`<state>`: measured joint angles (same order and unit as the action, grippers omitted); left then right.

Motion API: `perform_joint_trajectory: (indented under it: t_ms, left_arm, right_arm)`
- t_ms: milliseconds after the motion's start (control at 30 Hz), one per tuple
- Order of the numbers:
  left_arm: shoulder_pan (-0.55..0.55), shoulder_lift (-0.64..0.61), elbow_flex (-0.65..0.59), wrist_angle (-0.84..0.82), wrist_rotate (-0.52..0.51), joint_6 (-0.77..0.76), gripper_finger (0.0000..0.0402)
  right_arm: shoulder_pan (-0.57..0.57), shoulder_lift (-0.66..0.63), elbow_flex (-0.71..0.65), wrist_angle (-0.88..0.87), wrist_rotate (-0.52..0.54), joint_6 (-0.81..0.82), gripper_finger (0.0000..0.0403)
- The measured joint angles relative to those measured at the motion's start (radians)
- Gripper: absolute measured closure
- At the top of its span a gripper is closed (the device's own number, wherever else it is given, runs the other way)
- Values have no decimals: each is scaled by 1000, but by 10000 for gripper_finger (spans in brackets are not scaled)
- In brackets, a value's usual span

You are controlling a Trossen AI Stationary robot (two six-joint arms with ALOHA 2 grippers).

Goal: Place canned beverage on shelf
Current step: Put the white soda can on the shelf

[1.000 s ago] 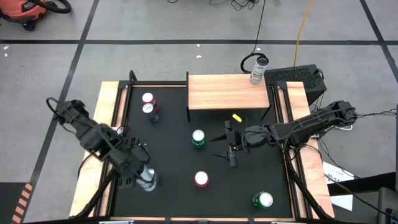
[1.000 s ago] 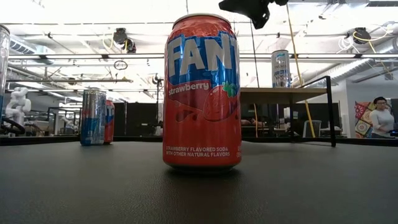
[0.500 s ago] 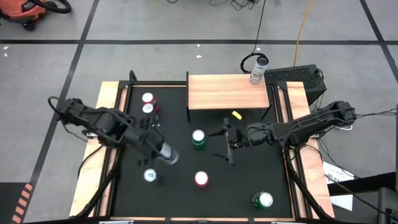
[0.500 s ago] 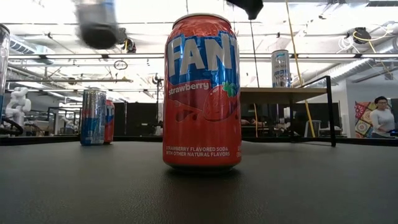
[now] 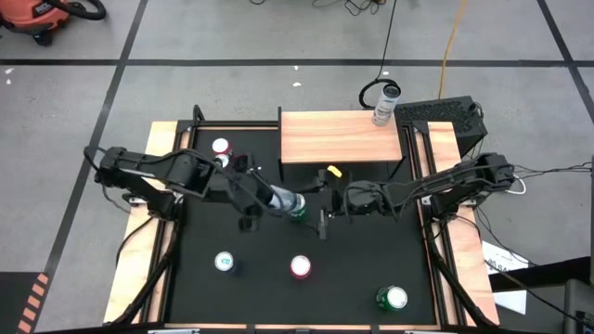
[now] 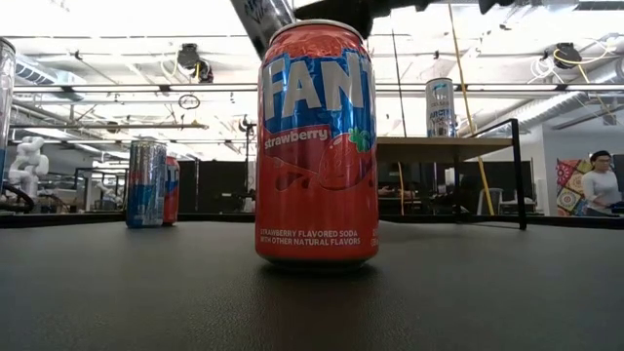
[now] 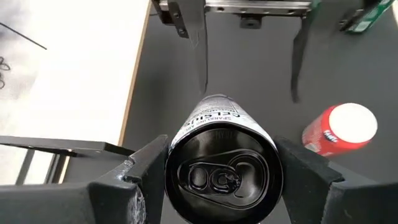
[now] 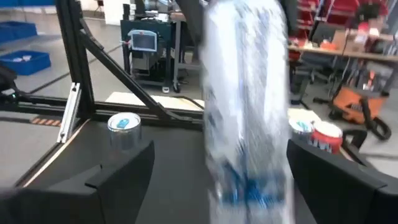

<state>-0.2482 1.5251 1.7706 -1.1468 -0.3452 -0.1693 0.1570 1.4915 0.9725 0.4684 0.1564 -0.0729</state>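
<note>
My left gripper is shut on a silver-and-blue can held tilted above the table's middle, over a green can. The can also shows in the left wrist view, its tab end toward the camera. My right gripper is open and faces the can's bottom end. In the right wrist view its fingers stand on either side of the blurred can, apart from it. The wood-topped shelf stands at the far edge, with a can on its far right corner. My left gripper pinches the can's side wall near its tab end between its two fingers. The fingers come slanting down from the table's left and lie along the can. The can is lifted clear and is tilted, its bottom end down and toward my right gripper.
A red strawberry soda can stands near the front, filling the low view. Other cans stand at the near left, the near right and the far left. Wooden borders run along the black table's sides.
My left gripper has carried the silver can from the table's near left up and toward the middle, tipping it to a slant. It stays shut on the can. My right gripper has gone a little toward the left and far edge, toward the can, staying open.
</note>
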Motion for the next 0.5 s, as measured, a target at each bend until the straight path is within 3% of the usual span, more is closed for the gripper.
perform_joint_trajectory:
  t_ms: [267, 500]
  left_arm:
    - [20, 60, -1, 50, 29, 82, 171]
    - [30, 60, -1, 86, 31, 99, 171]
  right_arm:
    - [-42, 30, 57, -99, 45, -1, 49]
    - [-57, 30, 57, -152, -5, 47, 50]
